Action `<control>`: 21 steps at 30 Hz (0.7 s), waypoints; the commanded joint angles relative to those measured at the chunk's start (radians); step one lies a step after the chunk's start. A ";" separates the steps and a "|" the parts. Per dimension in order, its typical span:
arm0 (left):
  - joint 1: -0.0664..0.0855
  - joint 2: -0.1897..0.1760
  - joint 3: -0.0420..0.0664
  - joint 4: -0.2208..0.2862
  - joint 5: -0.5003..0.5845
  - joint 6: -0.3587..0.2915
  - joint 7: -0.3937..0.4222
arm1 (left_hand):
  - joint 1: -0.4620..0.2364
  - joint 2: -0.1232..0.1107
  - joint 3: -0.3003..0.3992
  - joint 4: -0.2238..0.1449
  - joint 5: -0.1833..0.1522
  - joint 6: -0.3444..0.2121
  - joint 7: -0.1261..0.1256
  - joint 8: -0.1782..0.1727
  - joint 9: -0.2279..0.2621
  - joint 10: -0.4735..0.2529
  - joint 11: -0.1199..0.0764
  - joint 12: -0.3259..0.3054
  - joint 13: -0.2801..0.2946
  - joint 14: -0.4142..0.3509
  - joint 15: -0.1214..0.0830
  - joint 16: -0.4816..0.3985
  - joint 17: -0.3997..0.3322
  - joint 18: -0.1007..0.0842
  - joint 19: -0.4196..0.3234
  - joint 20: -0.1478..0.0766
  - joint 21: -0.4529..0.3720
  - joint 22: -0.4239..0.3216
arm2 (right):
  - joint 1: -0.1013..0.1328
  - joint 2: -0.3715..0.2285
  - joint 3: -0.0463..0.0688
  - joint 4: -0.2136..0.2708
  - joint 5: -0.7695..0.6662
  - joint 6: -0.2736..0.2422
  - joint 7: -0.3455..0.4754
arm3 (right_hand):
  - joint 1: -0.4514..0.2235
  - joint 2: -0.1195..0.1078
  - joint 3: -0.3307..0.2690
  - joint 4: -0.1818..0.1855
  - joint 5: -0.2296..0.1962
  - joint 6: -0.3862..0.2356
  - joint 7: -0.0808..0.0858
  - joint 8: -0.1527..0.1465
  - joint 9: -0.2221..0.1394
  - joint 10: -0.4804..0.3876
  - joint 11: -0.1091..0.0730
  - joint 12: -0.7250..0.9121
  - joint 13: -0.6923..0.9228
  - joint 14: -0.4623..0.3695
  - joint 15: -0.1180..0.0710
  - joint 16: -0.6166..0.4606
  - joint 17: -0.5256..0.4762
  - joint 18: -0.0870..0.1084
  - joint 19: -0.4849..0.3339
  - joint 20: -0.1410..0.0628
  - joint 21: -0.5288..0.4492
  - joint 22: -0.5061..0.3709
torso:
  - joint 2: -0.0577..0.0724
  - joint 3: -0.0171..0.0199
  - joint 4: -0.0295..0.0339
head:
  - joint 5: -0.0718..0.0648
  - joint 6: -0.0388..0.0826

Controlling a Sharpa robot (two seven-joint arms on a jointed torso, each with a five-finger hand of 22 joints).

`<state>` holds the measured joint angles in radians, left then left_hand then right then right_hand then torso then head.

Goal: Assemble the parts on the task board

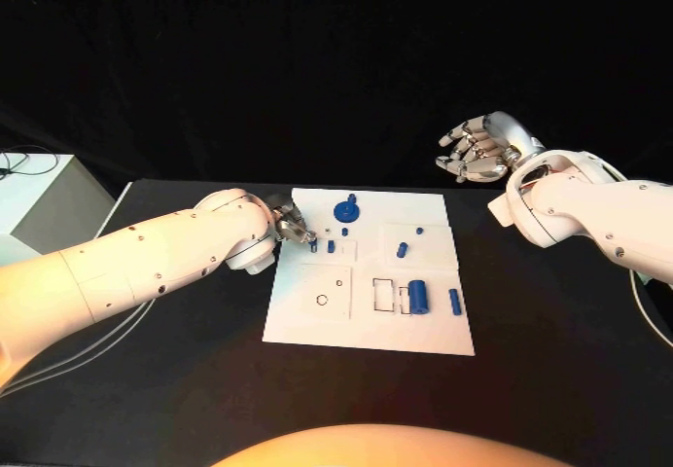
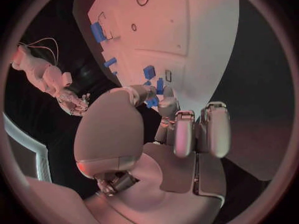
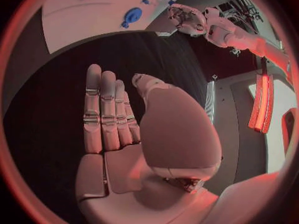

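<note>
left hand (image 1: 291,228) at frame centre-left, fingers (image 2: 163,106) pinching a small blue part (image 1: 311,247) at the task board's (image 1: 421,331) upper-left edge | task board mid-frame on worktop (image 1: 561,389), no readable writing | right hand (image 1: 481,148) upper right, fingers straight, holding nothing

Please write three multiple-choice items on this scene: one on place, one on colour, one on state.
1. Where is the left robot hand?
A. At the board's left edge, over small parts
B. Off the table
C. At the board's right edge

2. What colour is the disc part?
A. Red
B. Blue
C. Green

3. What is the right robot hand doing?
A. Holding the disc part
B. Pressing the board
C. Raised beyond the board, holding nothing

Key: 1 A, its fingertips meet the board's left side; 2 B, it is blue on the white board; 3 C, its palm is bare.
</note>
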<state>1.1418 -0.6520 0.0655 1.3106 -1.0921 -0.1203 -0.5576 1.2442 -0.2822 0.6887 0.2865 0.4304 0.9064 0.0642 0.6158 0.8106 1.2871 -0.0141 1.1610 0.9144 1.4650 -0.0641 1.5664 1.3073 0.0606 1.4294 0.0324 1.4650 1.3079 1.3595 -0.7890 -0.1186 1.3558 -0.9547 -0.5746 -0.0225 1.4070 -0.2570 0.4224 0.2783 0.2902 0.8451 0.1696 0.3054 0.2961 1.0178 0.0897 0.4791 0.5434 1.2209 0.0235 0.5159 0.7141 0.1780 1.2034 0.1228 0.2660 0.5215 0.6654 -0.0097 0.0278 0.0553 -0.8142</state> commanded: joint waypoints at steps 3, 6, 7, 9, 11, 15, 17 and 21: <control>-0.002 0.008 -0.003 -0.002 -0.036 0.024 -0.006 | -0.002 0.005 0.210 -0.214 0.003 0.009 0.001 0.006 0.105 0.006 0.000 0.005 0.001 0.106 -0.008 0.004 0.263 -0.007 0.008 0.001 0.004 0.028 | -0.001 0.004 0.000 -0.006 0.069 -0.025 0.094 | -0.008 -0.013 0.035 -0.012 0.004 0.017 0.019 -0.021 -0.008 0.046 0.026 -0.169 -0.194 -0.050 0.028 -0.168 -0.068 0.003 -0.037 0.030 -0.118 -0.118 | 0.000 -0.0004 -0.0010 | 0.002 -0.003; -0.002 0.013 -0.006 -0.010 -0.047 0.016 -0.003 | -0.002 0.004 0.211 -0.215 0.005 0.010 0.000 0.005 0.105 0.007 0.000 0.006 0.003 0.106 -0.008 0.004 0.263 -0.007 0.009 0.000 0.005 0.030 | -0.002 0.006 0.000 -0.009 0.085 -0.025 0.110 | -0.014 -0.015 0.040 -0.023 0.004 0.020 0.026 -0.035 -0.013 0.062 0.035 -0.217 -0.263 -0.057 0.039 -0.224 -0.096 0.005 -0.042 0.044 -0.158 -0.169 | 0.000 -0.0008 -0.0009 | 0.002 -0.004; -0.002 0.014 -0.006 -0.012 -0.049 0.017 -0.002 | -0.002 0.004 0.211 -0.215 0.005 0.010 0.000 0.005 0.105 0.007 0.000 0.006 0.003 0.106 -0.008 0.004 0.263 -0.007 0.009 0.000 0.005 0.030 | -0.002 0.006 0.000 -0.009 0.089 -0.024 0.114 | -0.015 -0.015 0.039 -0.024 0.004 0.020 0.027 -0.037 -0.013 0.064 0.036 -0.221 -0.269 -0.056 0.040 -0.228 -0.098 0.005 -0.041 0.045 -0.161 -0.174 | 0.000 -0.0007 -0.0016 | 0.003 -0.004; -0.002 0.016 -0.007 -0.014 -0.051 0.019 -0.002 | -0.002 0.004 0.211 -0.215 0.005 0.010 0.000 0.005 0.105 0.007 0.000 0.006 0.003 0.106 -0.008 0.004 0.263 -0.007 0.009 0.000 0.005 0.030 | -0.002 0.007 0.000 -0.009 0.094 -0.023 0.117 | -0.017 -0.014 0.039 -0.027 0.004 0.021 0.029 -0.040 -0.014 0.068 0.037 -0.227 -0.281 -0.054 0.041 -0.237 -0.102 0.005 -0.038 0.046 -0.166 -0.184 | 0.000 -0.0001 -0.0026 | 0.003 -0.005; -0.002 0.017 -0.007 -0.016 -0.053 0.025 -0.003 | -0.002 0.004 0.211 -0.215 0.005 0.010 0.000 0.005 0.105 0.007 0.000 0.006 0.003 0.106 -0.008 0.004 0.263 -0.007 0.009 0.000 0.005 0.030 | -0.002 0.007 -0.001 -0.009 0.098 -0.021 0.120 | -0.019 -0.014 0.038 -0.029 0.004 0.020 0.031 -0.043 -0.015 0.070 0.039 -0.233 -0.292 -0.052 0.043 -0.244 -0.105 0.005 -0.036 0.048 -0.171 -0.192 | 0.001 0.0003 -0.0038 | 0.002 -0.005; -0.002 0.018 -0.008 -0.019 -0.055 0.040 -0.007 | -0.002 0.004 0.211 -0.215 0.005 0.010 0.000 0.005 0.105 0.007 0.000 0.006 0.003 0.106 -0.008 0.004 0.263 -0.007 0.009 0.000 0.005 0.030 | -0.003 0.006 -0.001 -0.009 0.102 -0.018 0.122 | -0.021 -0.013 0.036 -0.032 0.005 0.020 0.034 -0.048 -0.016 0.070 0.042 -0.243 -0.310 -0.053 0.046 -0.258 -0.111 0.005 -0.036 0.051 -0.181 -0.208 | 0.001 -0.0004 -0.0010 | -0.002 -0.008; -0.002 0.019 -0.008 -0.021 -0.055 0.048 -0.008 | -0.003 0.004 0.211 -0.215 0.007 0.011 0.000 0.005 0.105 0.007 -0.001 0.005 0.001 0.106 -0.009 0.004 0.263 -0.007 0.010 0.000 0.006 0.031 | -0.003 0.006 -0.001 -0.008 0.103 -0.018 0.123 | -0.021 -0.012 0.036 -0.034 0.005 0.020 0.035 -0.050 -0.017 0.071 0.043 -0.246 -0.316 -0.054 0.047 -0.263 -0.113 0.005 -0.036 0.052 -0.184 -0.214 | 0.001 -0.0005 0.0003 | -0.002 -0.010; -0.002 0.023 -0.011 -0.027 -0.056 0.058 -0.010 | -0.003 0.004 0.211 -0.215 0.007 0.011 0.000 0.005 0.105 0.007 -0.001 0.005 0.001 0.106 -0.009 0.004 0.263 -0.007 0.010 0.000 0.006 0.031 | -0.003 0.006 -0.001 -0.008 0.104 -0.015 0.126 | -0.023 -0.011 0.037 -0.039 0.006 0.023 0.037 -0.056 -0.018 0.070 0.046 -0.260 -0.343 -0.062 0.052 -0.289 -0.127 0.005 -0.042 0.058 -0.199 -0.239 | 0.000 -0.0010 0.0008 | -0.002 -0.012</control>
<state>1.1394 -0.6324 0.0546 1.2842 -1.1382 -0.0938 -0.5651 1.2367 -0.2897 0.7480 0.2272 0.4336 0.9099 0.0676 0.6189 0.8111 1.2869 -0.0138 1.1610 0.9166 1.4650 -0.0640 1.5664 1.3073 0.0606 1.4293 0.0324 1.4649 1.3077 1.3570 -0.7836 -0.1195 1.3468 -0.8605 -0.5923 0.0761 1.3951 -0.2689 0.4610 0.2440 0.2902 0.8655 0.1997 0.2549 0.2792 1.0862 0.1305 0.2219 0.2028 1.1605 0.0736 0.2288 0.5878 0.1780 1.1603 0.1743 0.0689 0.2845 0.6659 -0.0101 0.0273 0.0534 -0.8249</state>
